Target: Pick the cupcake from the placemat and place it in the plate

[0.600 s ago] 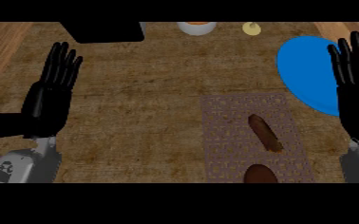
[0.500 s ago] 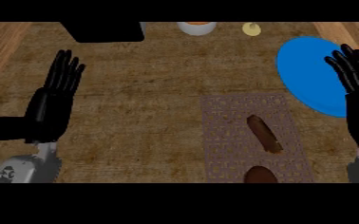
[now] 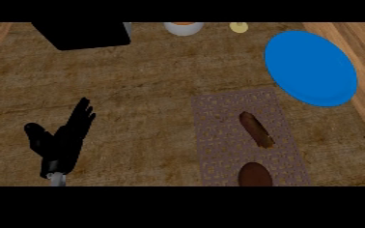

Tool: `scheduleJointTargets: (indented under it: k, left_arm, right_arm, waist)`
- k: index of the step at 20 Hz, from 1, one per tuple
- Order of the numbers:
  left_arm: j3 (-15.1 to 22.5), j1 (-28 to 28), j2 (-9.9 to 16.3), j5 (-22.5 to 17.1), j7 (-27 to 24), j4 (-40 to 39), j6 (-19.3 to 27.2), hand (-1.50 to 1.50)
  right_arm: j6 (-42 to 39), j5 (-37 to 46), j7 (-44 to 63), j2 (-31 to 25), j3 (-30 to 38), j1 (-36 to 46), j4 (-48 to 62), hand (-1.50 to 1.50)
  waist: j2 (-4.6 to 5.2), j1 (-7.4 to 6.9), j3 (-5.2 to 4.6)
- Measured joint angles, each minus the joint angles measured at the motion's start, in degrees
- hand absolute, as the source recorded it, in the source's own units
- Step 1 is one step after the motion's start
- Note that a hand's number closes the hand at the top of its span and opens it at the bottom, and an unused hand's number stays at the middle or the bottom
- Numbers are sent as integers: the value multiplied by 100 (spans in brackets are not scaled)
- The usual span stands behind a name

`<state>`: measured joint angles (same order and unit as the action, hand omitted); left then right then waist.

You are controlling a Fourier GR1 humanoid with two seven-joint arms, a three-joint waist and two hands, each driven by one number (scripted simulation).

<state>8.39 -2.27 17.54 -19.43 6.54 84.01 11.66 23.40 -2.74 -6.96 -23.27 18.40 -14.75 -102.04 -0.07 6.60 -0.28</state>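
Head view: left robot hand (image 3: 63,142) relaxed, holding nothing; right unseen. Cupcake (image 3: 254,175) on placemat (image 3: 214,125) likely light, soft; grasp sides.

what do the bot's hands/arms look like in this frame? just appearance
Only the left hand shows, at the head view's lower left: matte black all over, with slim, segmented-looking fingers and a separate thumb. Below the wrist a short stub of light grey forearm runs out at the picture's lower edge. No cables, markings or sleeve can be made out. The right hand and arm are out of view.
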Motion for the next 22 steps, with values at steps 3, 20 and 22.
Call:
scheduleJointTargets:
  k: [3, 20, 22]
  left_arm:
    - [153, -48, -102, 53, 70, -159, -26, 0]
    - [574, 162, -376, 403, 256, -263, -96, 0]
    - [581, 223, -372, 424, 332, -220, -91, 0]
  right_arm:
    - [505, 230, -389, 732, -39, -855, -628, -150]
    - [-455, 2347, 1449, 878, -1403, -4483, -3367, -150]
    - [-537, 2433, 1894, 740, -1550, -4438, -3384, -150]
  waist:
    - [-24, -115, 10]
    - [62, -699, 6]
    - [70, -741, 6]
